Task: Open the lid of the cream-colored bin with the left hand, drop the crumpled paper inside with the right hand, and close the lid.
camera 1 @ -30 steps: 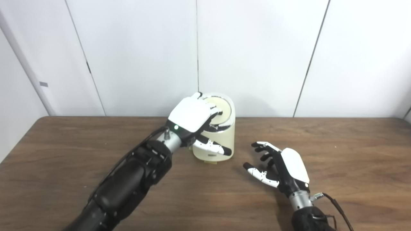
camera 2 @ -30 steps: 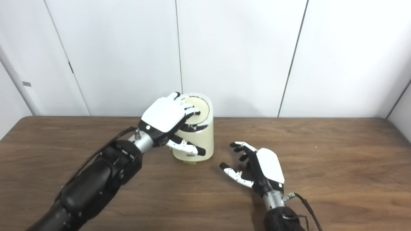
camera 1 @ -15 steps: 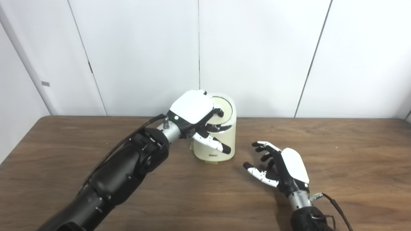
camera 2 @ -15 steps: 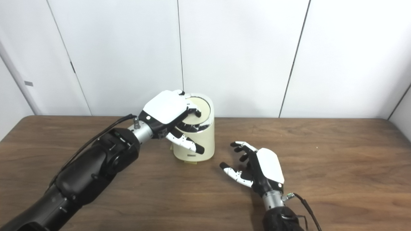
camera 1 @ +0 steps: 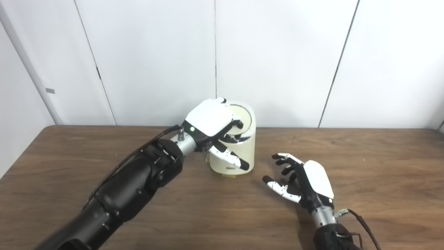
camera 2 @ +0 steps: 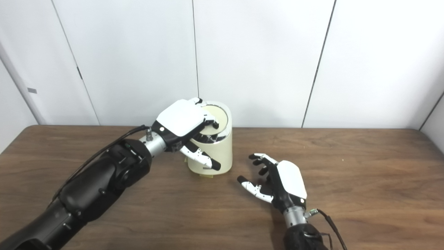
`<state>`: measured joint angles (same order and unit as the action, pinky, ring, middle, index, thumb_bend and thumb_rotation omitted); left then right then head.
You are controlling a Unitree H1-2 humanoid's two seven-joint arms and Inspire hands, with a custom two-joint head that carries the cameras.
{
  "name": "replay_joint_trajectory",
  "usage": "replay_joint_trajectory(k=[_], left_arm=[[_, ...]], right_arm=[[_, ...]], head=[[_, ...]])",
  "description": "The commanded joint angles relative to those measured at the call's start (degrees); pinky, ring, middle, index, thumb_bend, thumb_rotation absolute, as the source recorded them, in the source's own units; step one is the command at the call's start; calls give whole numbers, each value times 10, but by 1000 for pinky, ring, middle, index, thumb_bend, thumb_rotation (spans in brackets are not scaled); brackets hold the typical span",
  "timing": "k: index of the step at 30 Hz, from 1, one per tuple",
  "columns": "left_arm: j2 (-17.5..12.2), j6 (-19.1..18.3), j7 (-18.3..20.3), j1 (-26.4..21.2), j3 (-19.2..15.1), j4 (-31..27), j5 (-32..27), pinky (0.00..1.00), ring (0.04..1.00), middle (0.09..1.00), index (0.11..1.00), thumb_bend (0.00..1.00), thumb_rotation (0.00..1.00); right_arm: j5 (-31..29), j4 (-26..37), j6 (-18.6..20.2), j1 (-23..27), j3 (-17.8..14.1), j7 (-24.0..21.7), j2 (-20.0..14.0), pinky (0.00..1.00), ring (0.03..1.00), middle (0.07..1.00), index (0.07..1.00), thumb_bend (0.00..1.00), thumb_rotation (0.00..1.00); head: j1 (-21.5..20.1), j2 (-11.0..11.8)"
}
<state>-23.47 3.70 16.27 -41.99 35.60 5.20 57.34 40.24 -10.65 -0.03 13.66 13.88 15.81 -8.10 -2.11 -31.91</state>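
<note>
**Cream bin, lid under my left hand, no paper in sight**

Cream plastic with a shiny rim: the bin (camera 1: 234, 152) stands at the back of the wooden table (camera 1: 381, 166), and I place everything from it. My left hand (camera 1: 211, 122) lies over the bin's top, fingers curled onto the round lid (camera 1: 242, 118), thumb hanging down the front wall. It presses rather than grips; the lid looks flat and shut, dark reflections showing in the rim at its front edge. My right hand (camera 1: 305, 180) rests on the table to the right of the bin, in front of it, fingers spread, holding nothing. I see no crumpled paper anywhere, so I judge it is already inside.

The risk now: pushing off-centre could slide or tip the light bin, and my thumb could drag it when I pull away.
</note>
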Motion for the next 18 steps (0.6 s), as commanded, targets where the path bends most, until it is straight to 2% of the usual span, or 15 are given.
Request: replay_joint_trajectory(k=[1, 5, 10, 13, 18], left_arm=[[-3, 26, 98, 41, 53, 31, 6, 950, 796, 766, 772, 970, 883], [1, -8, 69, 36, 20, 14, 12, 903, 785, 777, 774, 857, 884], [14, -36, 21, 27, -22, 2, 22, 835, 766, 766, 773, 773, 979], [23, -49, 14, 19, -45, -2, 24, 836, 769, 770, 776, 769, 979], [28, -63, 11, 8, -61, -3, 36, 865, 775, 785, 793, 783, 998]], right_arm=[[0, -18, -12, 5, 11, 8, 13, 443, 575, 691, 734, 381, 577], [0, -19, -13, 5, 11, 9, 14, 452, 582, 694, 735, 381, 584], [-2, -25, -16, 7, 12, 12, 15, 429, 562, 685, 737, 379, 598], [-3, -25, -17, 8, 12, 13, 16, 437, 571, 688, 735, 379, 589], [-3, -24, -15, 7, 12, 12, 17, 441, 571, 690, 736, 383, 586]], head=[[-1, -1], [0, 0], [1, 2], [0, 2], [0, 3]])
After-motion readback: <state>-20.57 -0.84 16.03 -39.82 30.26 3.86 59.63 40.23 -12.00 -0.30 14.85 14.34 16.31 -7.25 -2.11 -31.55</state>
